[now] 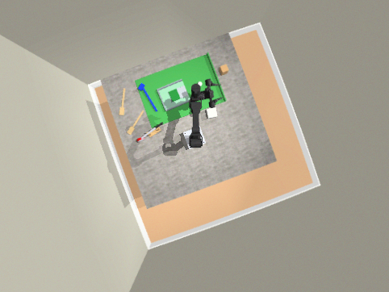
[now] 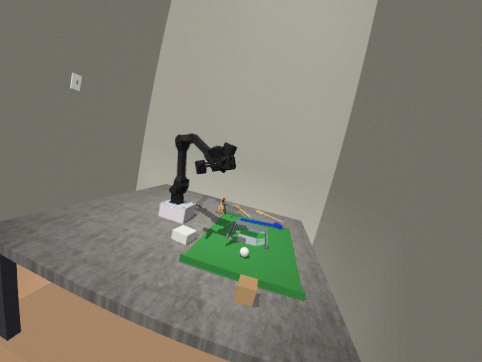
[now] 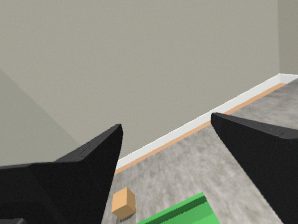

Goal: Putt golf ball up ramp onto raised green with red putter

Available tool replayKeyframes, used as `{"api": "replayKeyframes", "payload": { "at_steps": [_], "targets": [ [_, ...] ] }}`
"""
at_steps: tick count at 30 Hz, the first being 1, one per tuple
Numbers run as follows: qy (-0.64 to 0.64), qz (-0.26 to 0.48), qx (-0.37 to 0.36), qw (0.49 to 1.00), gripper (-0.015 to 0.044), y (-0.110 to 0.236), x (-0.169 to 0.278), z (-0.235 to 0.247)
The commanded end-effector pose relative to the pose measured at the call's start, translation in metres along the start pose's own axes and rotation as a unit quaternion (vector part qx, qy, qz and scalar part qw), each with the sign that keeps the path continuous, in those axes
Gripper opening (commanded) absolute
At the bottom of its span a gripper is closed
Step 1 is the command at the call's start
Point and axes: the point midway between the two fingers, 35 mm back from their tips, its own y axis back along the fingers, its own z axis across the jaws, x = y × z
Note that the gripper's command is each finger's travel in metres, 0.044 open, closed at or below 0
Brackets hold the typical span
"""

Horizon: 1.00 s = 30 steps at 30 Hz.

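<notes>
The red putter [image 1: 139, 139] [image 2: 223, 199] leans on a small wooden stand [image 2: 221, 207] at the left of the table in the top view, its red end outermost. The white golf ball [image 1: 199, 84] [image 2: 244, 252] rests on the green mat [image 1: 186, 68] [image 2: 277, 270]. The ramp structure has grey rails [image 2: 267, 240] and pale surfaces around a dark green square [image 1: 173, 95]. My gripper [image 1: 218, 92] [image 2: 215, 158] [image 3: 165, 122] is open and empty, high above the mat's ball-side end, far from the putter. The putter and ball are out of the wrist view.
A blue putter [image 1: 149, 98] [image 2: 260, 223] lies on the mat near the ramp. Two wooden putter-like sticks [image 1: 123, 98] [image 1: 136, 121] lie beyond the mat. A white block [image 1: 211, 113] [image 2: 184, 234] and an orange-brown block [image 1: 223, 69] [image 2: 247, 290] [image 3: 123, 202] stand beside it.
</notes>
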Motion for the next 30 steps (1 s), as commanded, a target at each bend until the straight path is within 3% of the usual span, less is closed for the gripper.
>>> {"api": "replayKeyframes", "payload": {
  "at_steps": [1,7,13,20,30],
  "targets": [
    [0.007,0.003,-0.005,1.0,0.0426,0.001,0.002,0.002],
    [0.219,0.098,-0.169,0.956,0.044,0.046,0.059,0.046],
    [0.423,0.16,-0.358,0.817,0.044,0.12,0.122,0.069],
    [0.581,0.178,-0.555,0.569,0.044,0.222,0.182,0.054],
    [0.624,0.136,-0.757,0.136,0.044,0.36,0.218,-0.034]
  ]
}}
